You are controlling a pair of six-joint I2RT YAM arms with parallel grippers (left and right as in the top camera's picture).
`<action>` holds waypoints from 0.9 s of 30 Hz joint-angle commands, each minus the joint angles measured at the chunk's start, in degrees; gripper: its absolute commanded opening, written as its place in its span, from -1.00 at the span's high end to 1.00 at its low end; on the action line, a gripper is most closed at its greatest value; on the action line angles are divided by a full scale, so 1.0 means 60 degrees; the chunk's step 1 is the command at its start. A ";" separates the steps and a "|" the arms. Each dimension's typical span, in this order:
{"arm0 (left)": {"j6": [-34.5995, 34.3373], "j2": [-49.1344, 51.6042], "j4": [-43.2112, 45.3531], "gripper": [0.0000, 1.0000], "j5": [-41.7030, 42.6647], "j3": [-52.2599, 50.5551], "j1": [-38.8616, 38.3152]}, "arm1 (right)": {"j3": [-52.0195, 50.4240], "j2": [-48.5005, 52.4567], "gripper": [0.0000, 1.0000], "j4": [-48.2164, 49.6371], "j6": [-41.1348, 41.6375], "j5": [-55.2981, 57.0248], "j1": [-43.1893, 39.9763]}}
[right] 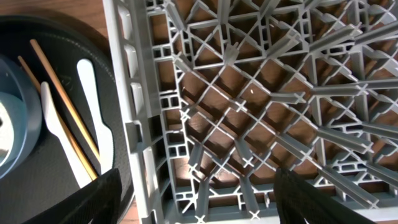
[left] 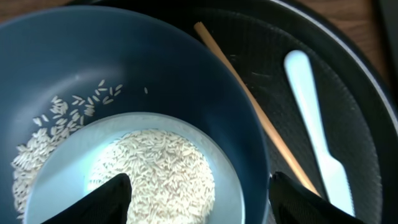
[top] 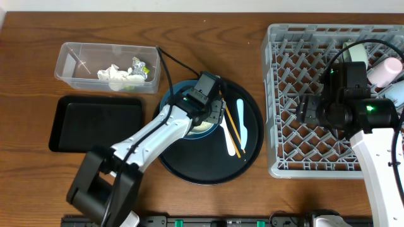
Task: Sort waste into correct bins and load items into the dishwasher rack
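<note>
The big dark-blue bowl (left: 155, 68) sits on the round black tray, with the small white bowl (left: 56, 186) inside it. Rice (left: 161, 168) fills the white bowl, and loose grains (left: 37, 149) lie in the blue bowl. My left gripper (left: 199, 199) is open just above them, one finger over the white bowl and the other outside the blue bowl's rim. My right gripper (right: 196, 199) is open and empty over the left edge of the grey dishwasher rack (right: 249, 106). Chopsticks (top: 230, 126) and white cutlery (top: 240, 123) lie on the round tray. The napkin (top: 115, 75) and wrapper (top: 140, 66) lie in the clear tub (top: 76, 63).
The shallow black rectangular tray (top: 95, 123) lies below the tub at the left. The round black tray (top: 196, 170) is at the centre. In the rack's far right part are a pink cup (top: 385, 70), a light-blue cup (top: 396, 94) and a mint-green bowl (top: 356, 52).
</note>
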 commanded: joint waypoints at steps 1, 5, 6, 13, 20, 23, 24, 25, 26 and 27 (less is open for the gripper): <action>-0.0062 0.0302 -0.0004 -0.43 -0.0073 0.0018 0.0015 | 0.0026 -0.0007 -0.47 -0.0018 -0.0175 0.0040 -0.0066; -0.0146 0.0499 -0.0004 -0.38 -0.0073 0.0018 0.0015 | 0.0026 -0.0007 -0.47 -0.0018 -0.0171 0.0040 -0.0066; -0.0251 0.0539 -0.0004 -0.38 -0.0073 0.0018 0.0015 | 0.0026 -0.0007 -0.47 -0.0022 -0.0171 0.0040 -0.0066; -0.0375 0.0812 0.0025 -0.24 -0.0073 0.0015 0.0015 | 0.0026 -0.0007 -0.47 -0.0040 -0.0171 0.0040 -0.0066; -0.0375 0.1016 0.0018 0.01 -0.0069 -0.0022 -0.0047 | 0.0026 -0.0007 -0.47 -0.0047 -0.0171 0.0036 -0.0066; -0.0375 0.1024 -0.0018 0.17 -0.0073 -0.0033 -0.0047 | 0.0026 -0.0007 -0.47 -0.0047 -0.0171 0.0040 -0.0066; -0.0375 0.1024 -0.0029 0.21 -0.0073 -0.0044 -0.0047 | 0.0026 -0.0007 -0.47 -0.0047 -0.0171 0.0040 -0.0062; -0.0375 0.1024 -0.0051 0.29 -0.0073 -0.0047 -0.0047 | 0.0026 -0.0007 -0.47 -0.0047 -0.0171 0.0036 -0.0066; -0.0375 0.1024 -0.0051 0.33 -0.0073 -0.0066 -0.0047 | 0.0026 -0.0007 -0.47 -0.0047 -0.0171 0.0040 -0.0066; -0.0375 0.1024 -0.0055 0.35 -0.0073 -0.0095 -0.0047 | 0.0026 -0.0007 -0.47 -0.0047 -0.0171 0.0036 -0.0062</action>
